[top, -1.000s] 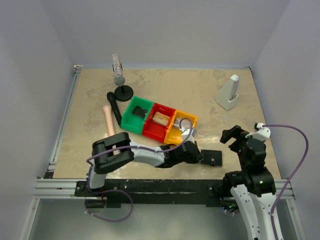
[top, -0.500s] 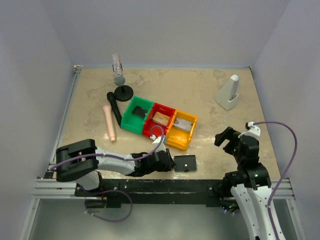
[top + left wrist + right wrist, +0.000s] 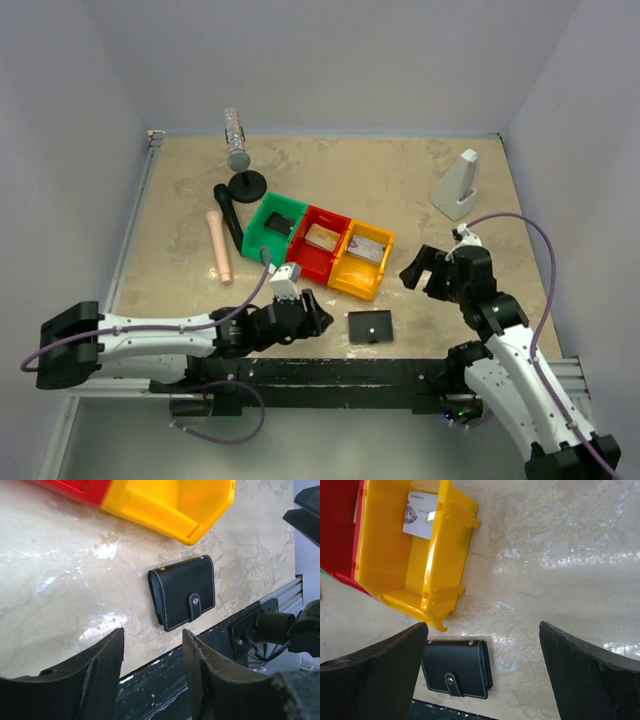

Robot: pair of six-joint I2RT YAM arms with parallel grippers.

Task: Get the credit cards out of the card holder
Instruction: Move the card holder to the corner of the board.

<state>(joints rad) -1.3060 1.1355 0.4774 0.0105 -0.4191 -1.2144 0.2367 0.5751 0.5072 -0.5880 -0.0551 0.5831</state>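
Note:
The card holder [image 3: 370, 326] lies closed and snapped on the table near the front edge, a black stitched case. In the left wrist view the card holder [image 3: 185, 592] sits ahead of my left gripper [image 3: 152, 662], whose jaws stand apart with nothing between them. Seen from above, the left gripper [image 3: 312, 314] is just left of the case, not touching it. My right gripper [image 3: 427, 271] hovers wide open to the upper right of it; its own view has the card holder [image 3: 457, 672] below, near the left finger. One credit card [image 3: 422, 515] lies in the yellow bin [image 3: 440, 570].
Green [image 3: 258, 245], red [image 3: 305, 265] and yellow [image 3: 355, 283] bins stand in a row behind the case; the red one holds a tan card [image 3: 322, 237]. A pink cylinder [image 3: 218, 245], a black stand [image 3: 247, 183] and a white wedge [image 3: 457, 187] sit farther back. The black rail [image 3: 165, 680] borders the front edge.
My left arm dragged the card holder leftward along the front edge, then let go, opened and drew back left. The right gripper swung left toward the bins, staying open.

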